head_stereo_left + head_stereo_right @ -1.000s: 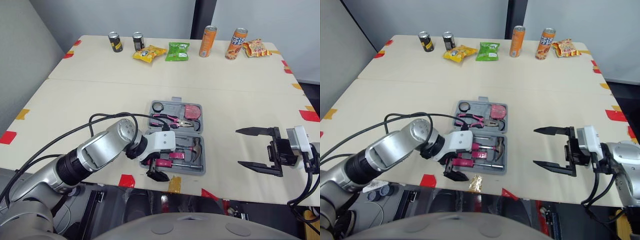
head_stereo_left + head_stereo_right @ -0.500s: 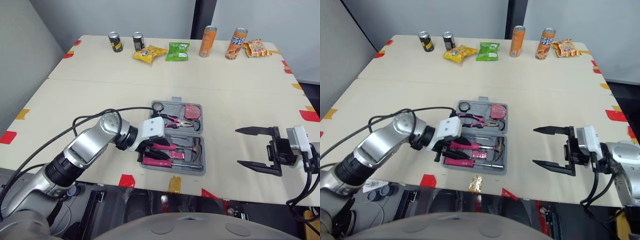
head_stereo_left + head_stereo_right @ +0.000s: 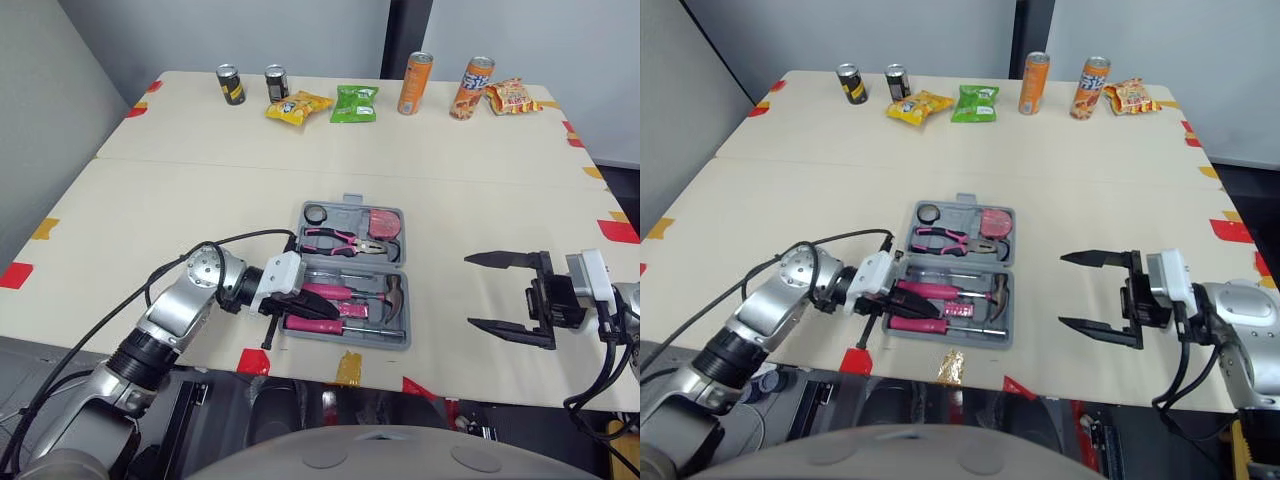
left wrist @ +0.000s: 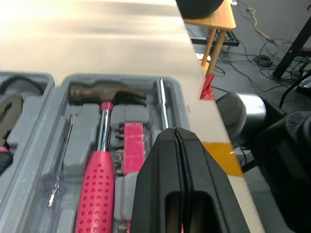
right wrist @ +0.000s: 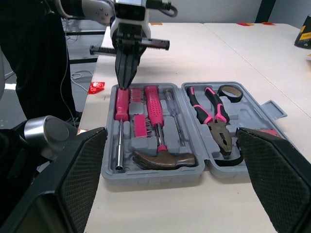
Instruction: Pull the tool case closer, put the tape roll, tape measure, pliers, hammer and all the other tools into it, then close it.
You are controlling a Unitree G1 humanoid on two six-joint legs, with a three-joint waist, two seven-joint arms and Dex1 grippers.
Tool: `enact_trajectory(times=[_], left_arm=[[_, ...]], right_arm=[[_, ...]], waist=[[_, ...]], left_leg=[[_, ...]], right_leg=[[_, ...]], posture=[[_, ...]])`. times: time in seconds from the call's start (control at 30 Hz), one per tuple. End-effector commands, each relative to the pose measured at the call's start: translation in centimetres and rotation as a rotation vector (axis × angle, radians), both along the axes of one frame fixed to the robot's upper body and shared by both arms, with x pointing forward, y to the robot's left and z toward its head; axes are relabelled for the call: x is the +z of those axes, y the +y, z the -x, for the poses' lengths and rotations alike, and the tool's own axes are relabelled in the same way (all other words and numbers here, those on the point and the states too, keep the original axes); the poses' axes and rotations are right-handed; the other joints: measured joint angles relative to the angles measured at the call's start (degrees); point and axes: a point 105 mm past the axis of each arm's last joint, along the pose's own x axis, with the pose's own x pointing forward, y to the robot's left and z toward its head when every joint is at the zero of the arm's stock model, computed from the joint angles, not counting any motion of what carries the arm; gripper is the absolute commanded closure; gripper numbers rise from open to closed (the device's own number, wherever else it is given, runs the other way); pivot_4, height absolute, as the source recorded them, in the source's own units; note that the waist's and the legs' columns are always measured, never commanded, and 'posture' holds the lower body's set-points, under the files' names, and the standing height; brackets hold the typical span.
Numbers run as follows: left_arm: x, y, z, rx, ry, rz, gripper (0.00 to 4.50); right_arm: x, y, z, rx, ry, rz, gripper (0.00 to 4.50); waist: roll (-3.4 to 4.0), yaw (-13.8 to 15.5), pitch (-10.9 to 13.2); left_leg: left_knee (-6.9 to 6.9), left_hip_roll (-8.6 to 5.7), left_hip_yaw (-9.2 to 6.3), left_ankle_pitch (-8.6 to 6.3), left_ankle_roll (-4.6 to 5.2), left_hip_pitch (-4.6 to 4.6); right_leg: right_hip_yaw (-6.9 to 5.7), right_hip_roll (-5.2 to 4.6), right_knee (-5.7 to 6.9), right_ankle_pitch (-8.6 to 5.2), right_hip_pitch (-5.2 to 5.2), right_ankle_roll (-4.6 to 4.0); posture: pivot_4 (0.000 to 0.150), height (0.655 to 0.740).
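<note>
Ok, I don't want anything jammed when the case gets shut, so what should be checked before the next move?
1. Tape roll, tape measure and pliers are in the far half of the tool case: ok.
2. Hammer lies in the near half: ok.
3. Left gripper is clear of the case: not ok. Its shut tips sit over the left end of the near half.
4. Right gripper is open and clear: ok. It hovers to the right of the case.
5. Case is closed: not ok. Both halves lie flat and open.
6. Tools sit low enough for the halves to meet: cannot tell.
</note>
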Motion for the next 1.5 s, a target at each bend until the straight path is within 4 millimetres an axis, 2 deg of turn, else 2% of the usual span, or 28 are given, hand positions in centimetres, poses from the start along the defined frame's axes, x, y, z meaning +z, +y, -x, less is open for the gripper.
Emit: enact_trajectory(times=[0.03,0.33,1.13,1.23,1.4,1.5], left_arm=[[-0.5,-0.1,-0.1,-0.031,-0.035,-0.016,4.46],[-1.8,0.0,0.2,-0.052,-0.033,-0.049,4.46],[-5.0,1.1,0.4,0.003,0.036,-0.199,4.46],[-4.3,1.3,0.2,0.031,0.034,-0.178,4.46],[-0.8,1.4,-1.0,0.125,0.020,-0.034,4.46],[0.8,2.4,-1.8,0.202,0.003,0.020,4.46]], right_arm=[[0.5,0.1,0.1,0.001,-0.025,-0.005,0.00],[0.5,0.1,0.2,-0.008,-0.025,-0.005,0.00],[0.4,0.0,0.3,-0.016,-0.024,0.002,0.00],[0.2,0.0,0.1,-0.035,-0.032,0.012,0.00],[-0.7,0.2,-1.2,-0.120,-0.027,0.032,0.00],[-1.0,0.5,-1.6,-0.139,-0.020,0.032,0.00]], waist=[[0.00,-0.1,0.0],[0.00,-0.9,0.0],[0.07,-1.3,-0.5],[0.13,-1.3,-0.9],[0.10,-1.5,-0.9],[0.10,-1.4,-0.9]], left_leg=[[0.00,0.00,0.00,0.00,0.01,0.00],[0.02,0.00,0.00,-0.16,0.34,0.01],[0.06,0.07,0.02,-0.18,0.47,0.02],[0.06,0.29,0.04,-0.18,0.47,0.02],[0.05,0.36,0.07,-0.18,0.47,0.01],[0.09,0.36,0.08,-0.18,0.46,-0.04]], right_leg=[[0.00,0.00,0.03,-0.01,-0.01,-0.01],[-0.01,-0.03,0.21,-0.11,-0.14,-0.19],[-0.04,-0.06,0.42,-0.25,-0.29,-0.44],[-0.06,-0.06,0.42,-0.26,-0.29,-0.45],[-0.08,-0.01,0.45,-0.27,-0.36,-0.46],[-0.06,0.01,0.56,-0.27,-0.55,-0.47]], posture=[[0.150,0.7385],[0.150,0.7385],[0.150,0.7385],[0.150,0.7385],[0.150,0.7385],[0.150,0.7385]])
